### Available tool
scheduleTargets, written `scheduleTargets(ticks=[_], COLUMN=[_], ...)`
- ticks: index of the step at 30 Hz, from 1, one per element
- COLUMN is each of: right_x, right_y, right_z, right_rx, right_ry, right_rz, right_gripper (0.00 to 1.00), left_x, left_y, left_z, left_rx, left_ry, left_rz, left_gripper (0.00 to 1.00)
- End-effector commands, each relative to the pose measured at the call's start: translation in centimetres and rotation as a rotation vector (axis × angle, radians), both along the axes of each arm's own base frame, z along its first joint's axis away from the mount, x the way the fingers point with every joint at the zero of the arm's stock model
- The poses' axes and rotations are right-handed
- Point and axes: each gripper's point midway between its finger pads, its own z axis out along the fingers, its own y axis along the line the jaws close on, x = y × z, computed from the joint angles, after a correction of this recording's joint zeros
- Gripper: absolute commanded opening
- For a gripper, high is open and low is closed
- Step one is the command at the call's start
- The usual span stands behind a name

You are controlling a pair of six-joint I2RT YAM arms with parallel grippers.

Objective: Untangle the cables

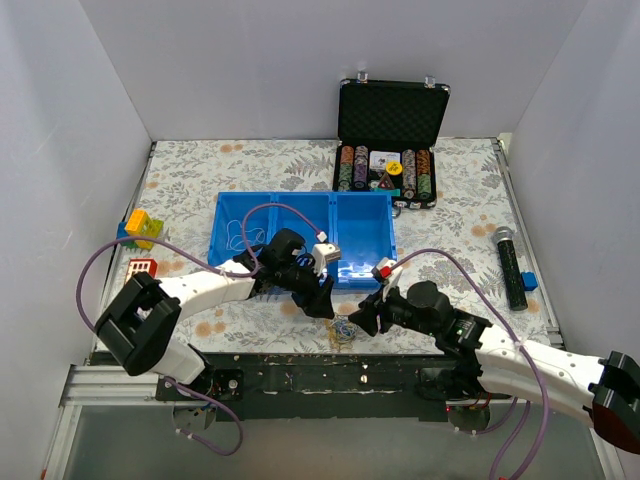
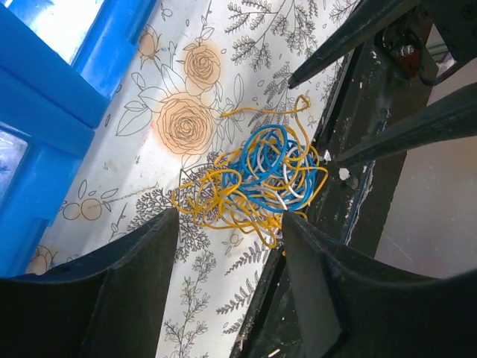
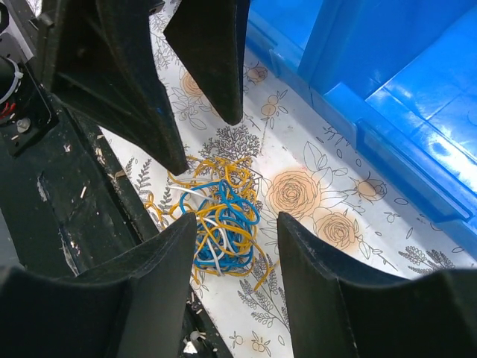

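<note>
The cables (image 1: pixel 345 328) are a small knotted ball of thin yellow, blue and white wires lying on the floral cloth at the table's near edge. The ball shows in the left wrist view (image 2: pixel 261 179) and in the right wrist view (image 3: pixel 220 220). My left gripper (image 1: pixel 322 300) is open just left of the ball, which lies beyond its open tips (image 2: pixel 229 220). My right gripper (image 1: pixel 365 318) is open just right of the ball, with its left finger at the ball's edge (image 3: pixel 237 224). Neither holds anything.
A blue divided tray (image 1: pixel 330 196) sits right behind the grippers, with pale wire loops (image 1: pixel 238 236) in its left compartment. An open poker chip case (image 1: pixel 392 150) stands at the back. A black cylinder (image 1: pixel 510 265) lies right. Toy bricks (image 1: pixel 143 228) lie left. A black rail (image 1: pixel 330 362) runs along the near edge.
</note>
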Motion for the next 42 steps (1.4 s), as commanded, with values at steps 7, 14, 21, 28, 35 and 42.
scheduleTargets(ticks=[7, 14, 21, 28, 35, 42], right_x=[0.0, 0.2, 0.4, 2.1, 2.8, 2.9], right_y=[-0.2, -0.2, 0.0, 0.3, 2.4, 4.7], right_z=[0.4, 0.6, 1.5, 4.8, 8.9, 10.9], right_rx=[0.027, 0.033, 0.045, 0.065, 0.156, 0.191], right_ry=[-0.009, -0.019, -0.030, -0.123, -0.216, -0.243], right_rz=[-0.020, -0.021, -0.025, -0.067, -0.020, 0.049], right_gripper=[0.56, 0.56, 0.56, 0.70, 0.77, 0.77], left_x=[-1.0, -0.8, 0.5, 0.6, -1.4, -1.8], left_y=[-0.5, -0.7, -1.7, -1.8, -1.0, -1.5], left_z=[-0.5, -0.4, 2.1, 7.2, 11.2, 14.3], left_rx=[0.004, 0.004, -0.033, -0.087, -0.166, -0.226], left_ry=[0.035, 0.022, -0.056, -0.159, -0.258, -0.283], left_rz=[-0.047, -0.048, -0.066, -0.115, -0.172, -0.182], left_gripper=[0.52, 0.27, 0.00, 0.00, 0.00, 0.00])
